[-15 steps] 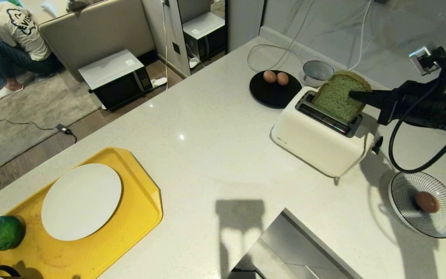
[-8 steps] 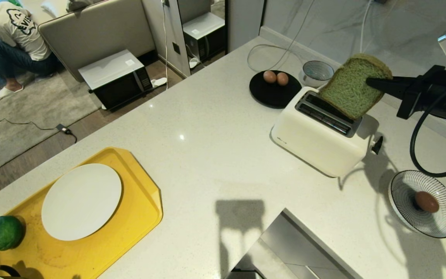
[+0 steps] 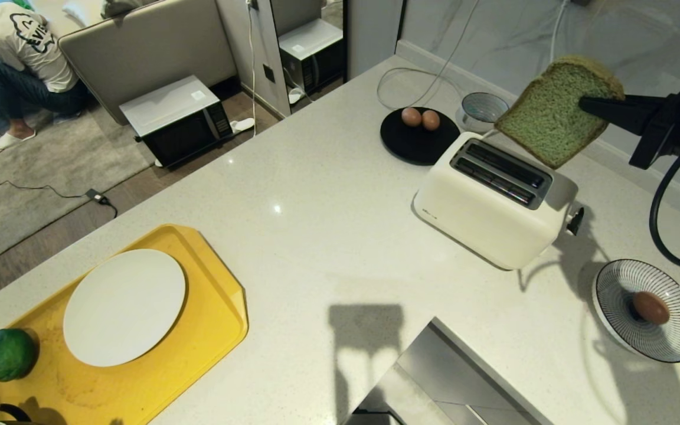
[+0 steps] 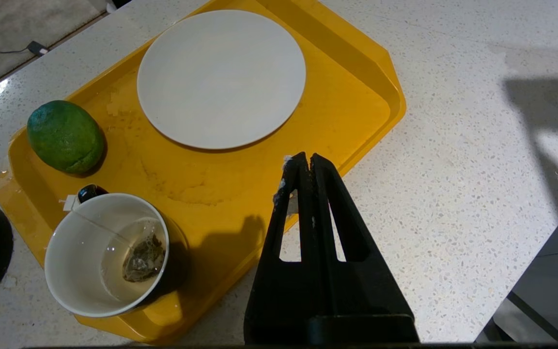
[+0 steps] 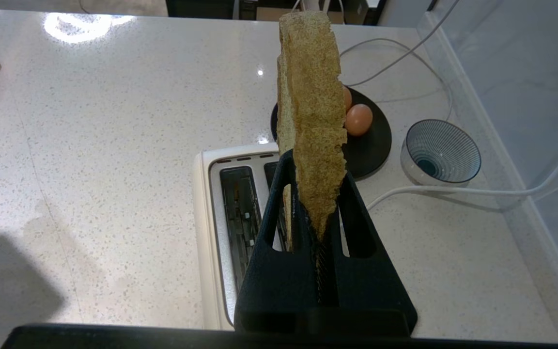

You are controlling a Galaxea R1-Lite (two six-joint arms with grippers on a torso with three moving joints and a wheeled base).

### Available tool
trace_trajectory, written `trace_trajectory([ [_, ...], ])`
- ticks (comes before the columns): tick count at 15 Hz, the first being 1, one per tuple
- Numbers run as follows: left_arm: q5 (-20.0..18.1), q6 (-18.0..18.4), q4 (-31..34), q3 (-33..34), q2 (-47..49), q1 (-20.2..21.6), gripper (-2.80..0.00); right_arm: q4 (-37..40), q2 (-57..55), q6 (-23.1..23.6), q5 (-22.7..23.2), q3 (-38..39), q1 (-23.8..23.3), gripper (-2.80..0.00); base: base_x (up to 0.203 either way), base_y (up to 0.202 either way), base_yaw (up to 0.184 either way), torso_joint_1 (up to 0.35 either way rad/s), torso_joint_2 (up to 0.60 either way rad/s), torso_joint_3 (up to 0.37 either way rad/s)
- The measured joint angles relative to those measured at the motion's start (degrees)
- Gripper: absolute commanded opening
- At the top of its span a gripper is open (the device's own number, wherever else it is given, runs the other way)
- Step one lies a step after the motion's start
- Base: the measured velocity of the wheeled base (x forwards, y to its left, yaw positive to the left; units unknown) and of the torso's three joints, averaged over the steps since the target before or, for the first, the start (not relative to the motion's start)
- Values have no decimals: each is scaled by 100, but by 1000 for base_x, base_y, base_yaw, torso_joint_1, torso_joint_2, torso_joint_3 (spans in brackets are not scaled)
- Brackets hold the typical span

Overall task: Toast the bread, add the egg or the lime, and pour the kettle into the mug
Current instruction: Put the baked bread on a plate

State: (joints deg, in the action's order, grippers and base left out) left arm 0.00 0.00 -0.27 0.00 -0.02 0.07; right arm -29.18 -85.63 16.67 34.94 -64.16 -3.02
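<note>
At the near left of the pale speckled stone counter [image 3: 316, 236] lies a yellow plastic tray [image 3: 210, 330]. On its left end rests the lime [image 3: 7, 354], a dark green glossy oval fruit, and just near of that stands the mug [image 4: 107, 254], dark outside and white inside, with a tea bag in a little liquid. A round white plate [image 3: 124, 307] fills the middle of the tray. The left gripper [image 4: 304, 162], black and wedge-shaped, hangs over the tray's right near edge with its fingers pressed together and nothing between them. At the very left edge of the left wrist view shows a black rounded shape, too cut off to name.

Farther right, at the far side, a round black plate [image 3: 417, 147] holds two reddish-brown eggs [image 3: 421, 118] side by side, with a small patterned grey bowl [image 3: 481, 110] just right of it. Near of these stands a white two-slot toaster [image 3: 487, 206], both slots empty.

Above the toaster's far right end, clear of it, the bread [image 3: 558, 112], a squarish pale green slice with a brown-green crust, hangs tilted in the air. The right gripper [image 3: 589, 106] is clamped on its right edge. On the near right, a striped shallow bowl [image 3: 670, 336] holds a third egg [image 3: 650, 307].
</note>
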Motion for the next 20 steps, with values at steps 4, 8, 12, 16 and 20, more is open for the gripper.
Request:
trace_trajectory([
  [4,0,-1,-2,0,0,0,-280,0,117,158,-95,18,-6,-280,0,0,0,0,0,0],
  [8,0,0,-2,0,0,0,-280,2,161,217,-176,18,-6,-280,0,0,0,0,0,0],
  [12,0,0,-4,0,0,-7,-280,4,162,268,-178,-1,0,-280,0,-3,12,0,0,1],
  [16,2,0,-2,0,0,-2,-280,2,170,270,-165,-12,13,-280,2,-9,156,7,3,5],
  [20,-1,0,-4,0,0,0,-280,2,170,272,-160,-15,5,-280,-1,-8,171,4,2,0],
])
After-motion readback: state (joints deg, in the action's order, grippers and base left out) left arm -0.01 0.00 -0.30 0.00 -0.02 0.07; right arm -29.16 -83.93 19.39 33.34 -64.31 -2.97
